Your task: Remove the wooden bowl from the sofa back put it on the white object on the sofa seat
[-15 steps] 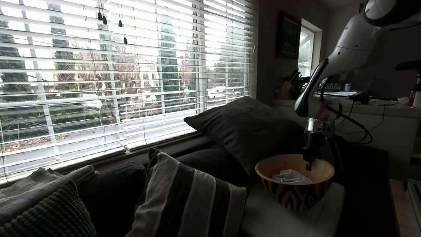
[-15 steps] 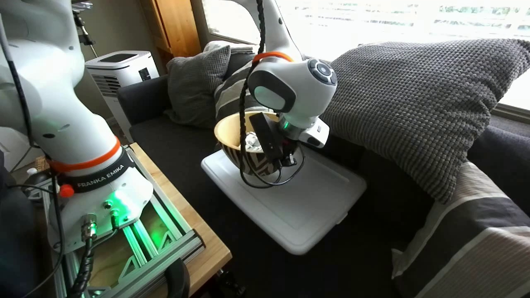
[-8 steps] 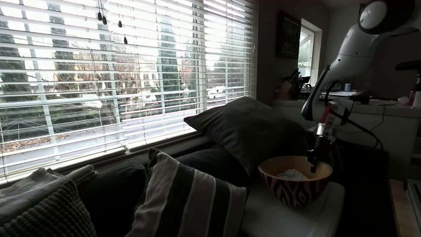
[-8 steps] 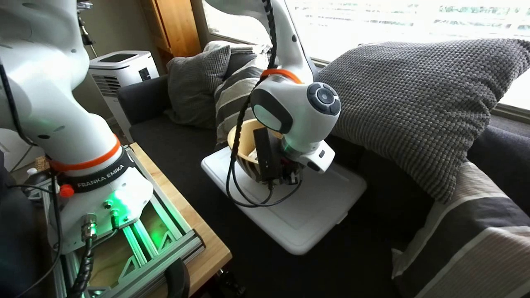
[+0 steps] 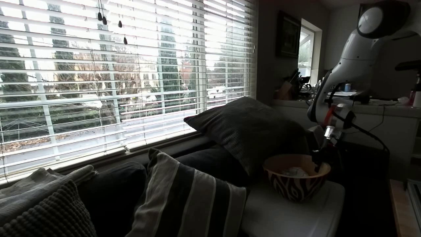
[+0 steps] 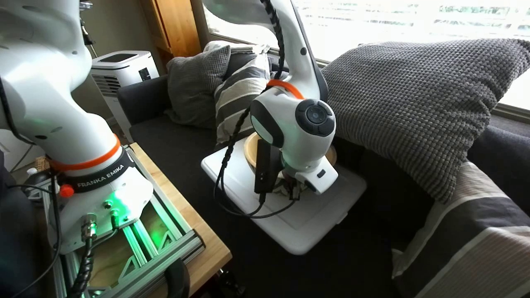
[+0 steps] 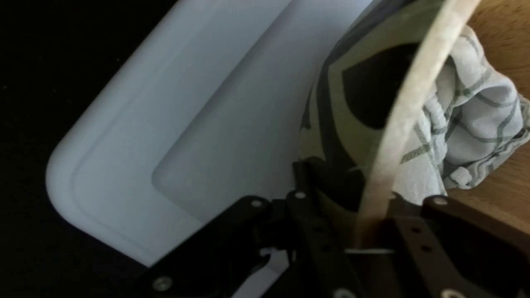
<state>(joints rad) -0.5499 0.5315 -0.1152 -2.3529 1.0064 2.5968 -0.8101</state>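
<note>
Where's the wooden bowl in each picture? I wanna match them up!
In an exterior view: the wooden bowl, low, right of the middle.
In an exterior view: the wooden bowl, near the middle, mostly hidden behind the robot arm.
Wrist view: the wooden bowl, on the right, cut off by the top and right edges.
Shared landmark: the flat white object, visible in all three.

The wooden bowl point(image 5: 294, 186) is smooth and visibly grained; the white object point(image 6: 314, 213) looks like matt plastic (smooth, too), the grey pillow point(image 6: 418, 103) rough, nubbly cloth.
</note>
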